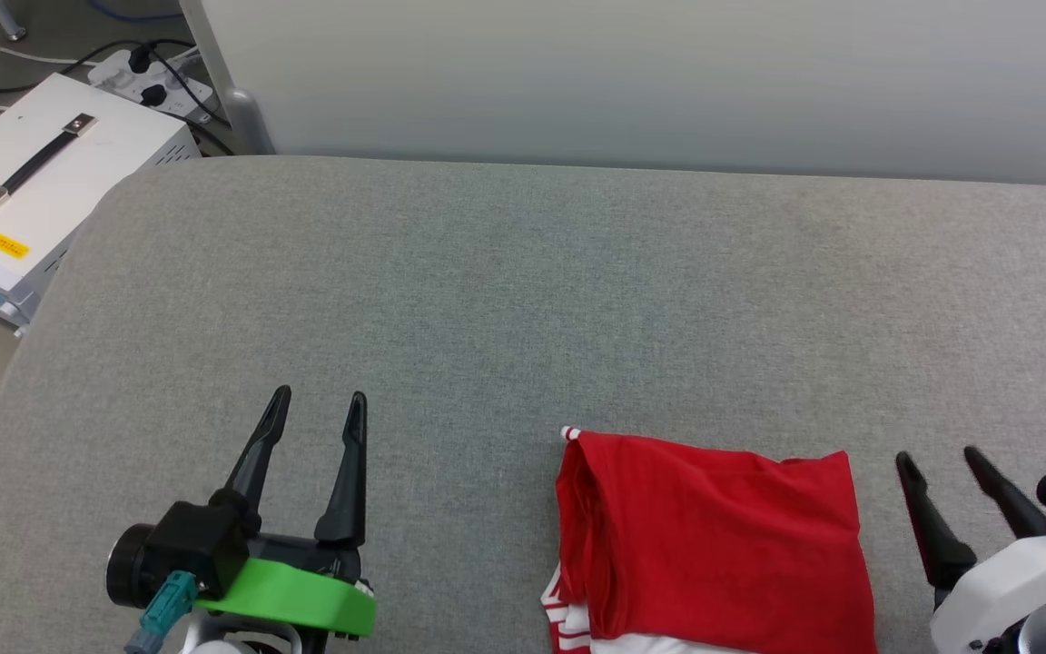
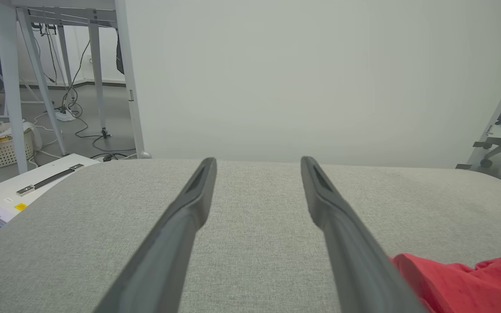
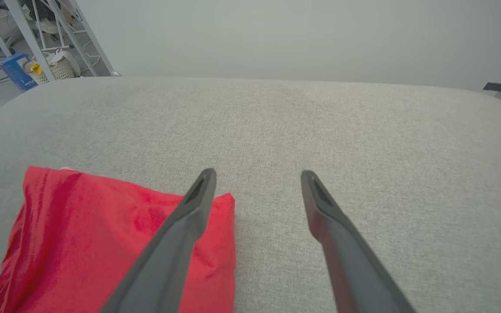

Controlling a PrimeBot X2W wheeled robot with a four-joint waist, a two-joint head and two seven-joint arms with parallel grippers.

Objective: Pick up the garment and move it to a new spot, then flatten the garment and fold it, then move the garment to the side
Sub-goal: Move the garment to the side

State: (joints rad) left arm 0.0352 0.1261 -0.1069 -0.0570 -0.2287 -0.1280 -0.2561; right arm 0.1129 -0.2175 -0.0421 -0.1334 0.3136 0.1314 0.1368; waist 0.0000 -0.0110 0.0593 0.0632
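The garment (image 1: 714, 540), a red jersey with white striped trim at its near left corner, lies folded into a compact rectangle on the grey padded surface (image 1: 523, 300) near the front edge, right of centre. My left gripper (image 1: 319, 395) stands open well to its left, nothing between its fingers. My right gripper (image 1: 936, 454) is open just off the garment's right edge, apart from it. In the right wrist view the garment (image 3: 85, 243) lies left of the open gripper (image 3: 257, 174). A corner of the garment (image 2: 463, 282) shows in the left wrist view, right of the gripper (image 2: 257, 161).
A white equipment case (image 1: 42, 177) with a black handle sits on the floor off the surface's far left corner, with a power strip (image 1: 155, 77) and cables behind it. A pale wall panel (image 1: 650, 82) runs along the far edge. A laundry basket (image 2: 0, 145) stands under a desk frame.
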